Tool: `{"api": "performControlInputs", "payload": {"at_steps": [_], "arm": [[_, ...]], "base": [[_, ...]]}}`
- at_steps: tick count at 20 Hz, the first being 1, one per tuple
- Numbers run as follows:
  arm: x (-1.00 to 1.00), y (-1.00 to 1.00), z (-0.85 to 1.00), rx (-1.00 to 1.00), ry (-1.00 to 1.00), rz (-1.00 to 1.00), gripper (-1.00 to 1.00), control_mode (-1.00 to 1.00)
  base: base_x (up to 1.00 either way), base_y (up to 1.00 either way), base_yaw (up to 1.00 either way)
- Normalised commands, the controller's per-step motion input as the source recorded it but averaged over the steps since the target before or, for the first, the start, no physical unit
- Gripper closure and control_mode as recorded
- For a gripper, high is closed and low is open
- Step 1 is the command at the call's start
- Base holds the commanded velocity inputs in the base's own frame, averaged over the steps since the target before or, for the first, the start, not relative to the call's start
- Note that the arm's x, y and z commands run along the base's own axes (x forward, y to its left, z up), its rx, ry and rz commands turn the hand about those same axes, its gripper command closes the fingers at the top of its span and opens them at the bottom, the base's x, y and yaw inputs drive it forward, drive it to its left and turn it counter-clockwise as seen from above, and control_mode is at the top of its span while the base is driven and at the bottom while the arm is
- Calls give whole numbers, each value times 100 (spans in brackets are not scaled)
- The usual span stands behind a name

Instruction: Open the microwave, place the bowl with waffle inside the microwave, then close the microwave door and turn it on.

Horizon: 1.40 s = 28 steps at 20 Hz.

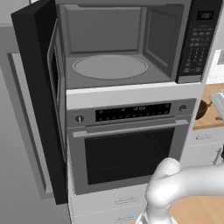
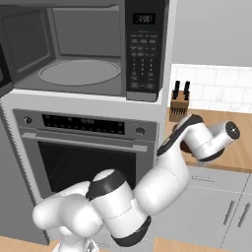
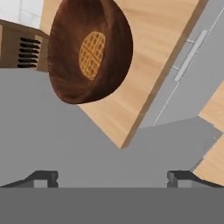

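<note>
The microwave (image 1: 131, 26) stands open, and its grey cavity holds a bare pale turntable (image 1: 109, 67). The black microwave door (image 1: 35, 96) is swung wide to the left. The keypad strip (image 2: 143, 54) runs down the microwave's right side. A reddish-brown bowl (image 3: 89, 50) with a golden waffle (image 3: 92, 53) in it sits on the wooden counter (image 3: 144, 52), close to the counter's corner. In the left base view the bowl (image 1: 201, 109) is at the right edge. My gripper (image 3: 113, 180) is open, its fingertips (image 3: 43, 178) wide apart and short of the bowl, with nothing between them.
A steel-fronted oven (image 1: 127, 148) with a horizontal handle sits under the microwave. A knife block (image 2: 178, 103) stands on the counter just behind the bowl. Grey drawers with a bar handle (image 3: 190, 54) lie below the counter edge. My arm (image 2: 167, 172) reaches right across the oven front.
</note>
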Motion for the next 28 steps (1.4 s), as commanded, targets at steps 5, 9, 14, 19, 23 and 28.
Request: {"api": "performControlInputs", "payload": {"at_steps": [5,9,14,19,23,28], "arm": [[4,0,-6,-15,7,0,-100,-100],[21,0,-18,-6,7,1,-100,-100],[30,-6,-16,0,6,6,-100,-100],[30,-28,2,8,12,5,-100,-100],[33,-40,1,11,17,0,-100,-100],[56,-38,-1,10,11,0,-100,-100]], "base": [[0,0,0],[0,0,0],[0,0,0],[0,0,0],[0,0,0],[0,0,0]]}}
